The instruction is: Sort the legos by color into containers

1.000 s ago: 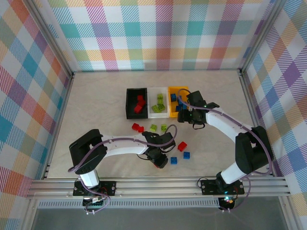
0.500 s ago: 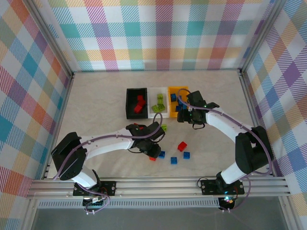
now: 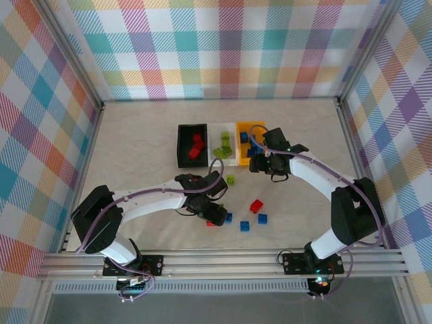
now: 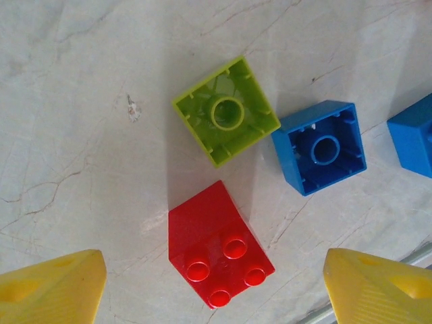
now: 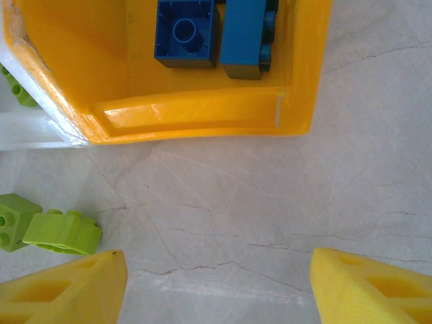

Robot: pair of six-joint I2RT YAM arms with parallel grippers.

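My left gripper [image 4: 216,291] [image 3: 214,216] hangs open over the table's front middle. A red lego [image 4: 219,246] [image 3: 212,223] lies studs-up on the table between its yellow fingertips [image 4: 57,287], touching neither. Just beyond it lie an upturned lime green lego [image 4: 226,111] and an upturned blue lego [image 4: 319,147]. The black container [image 3: 182,145] holds red legos, the white container [image 3: 223,160] green ones, and the yellow container [image 5: 202,115] [image 3: 251,125] blue legos [image 5: 185,30]. My right gripper [image 5: 216,287] [image 3: 262,165] is open and empty over bare table just in front of the yellow container.
Loose on the table are a green lego [image 3: 231,180], a red one [image 3: 256,206] and two blue ones [image 3: 262,218] [image 3: 244,226]. Two green legos [image 5: 61,233] lie left of my right gripper. Frame rails [image 3: 223,260] bound the near edge.
My left arm swung left and back from the blue legos. Its gripper then opened, and the red lego now lies free between its fingers. The right arm has stayed put.
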